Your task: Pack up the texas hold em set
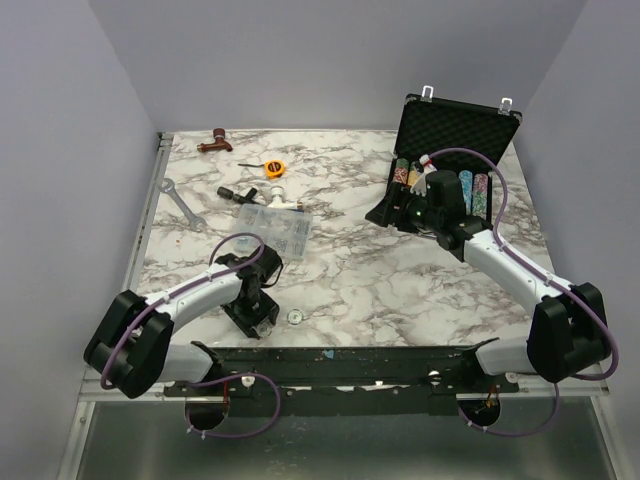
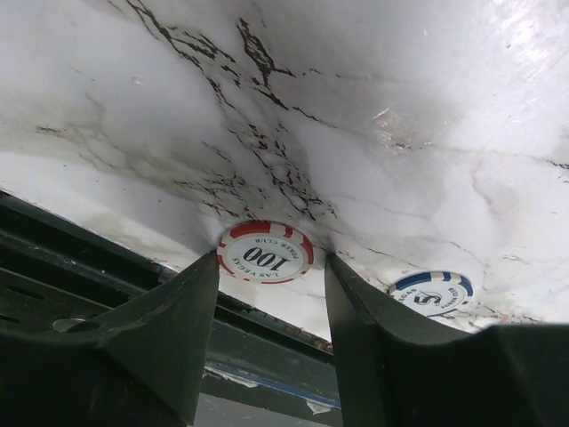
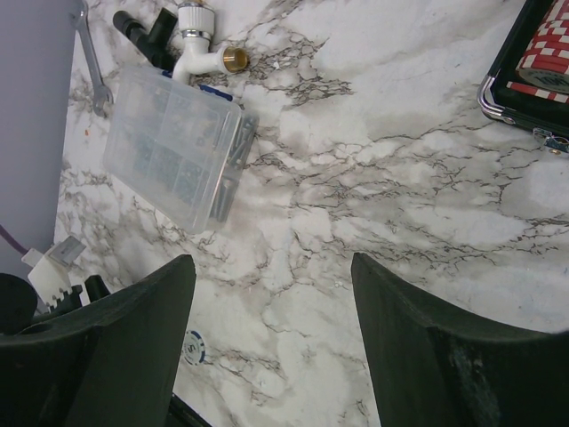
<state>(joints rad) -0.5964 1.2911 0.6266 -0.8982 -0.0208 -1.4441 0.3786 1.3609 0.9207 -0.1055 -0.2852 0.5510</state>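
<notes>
Left wrist: red 100 chip point(image 2: 265, 253) lies between fingertips of left hand point(image 2: 271, 261).

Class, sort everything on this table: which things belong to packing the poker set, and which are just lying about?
Job: case, red chip, blue chip.
Lying about: parts box, wrench, tape measure, white fitting.

Glossy marble-look tabletop point(image 1: 350, 270), clear smooth plastic box point(image 3: 178, 156), matt blk egg-crate foam in case lid point(image 1: 455, 125), bare metal wrench point(image 1: 182, 203), shiny brass fitting point(image 3: 235, 60) on wht plastic pipe piece point(image 3: 197, 36), smooth red/wht chip point(image 2: 265, 252)
</notes>
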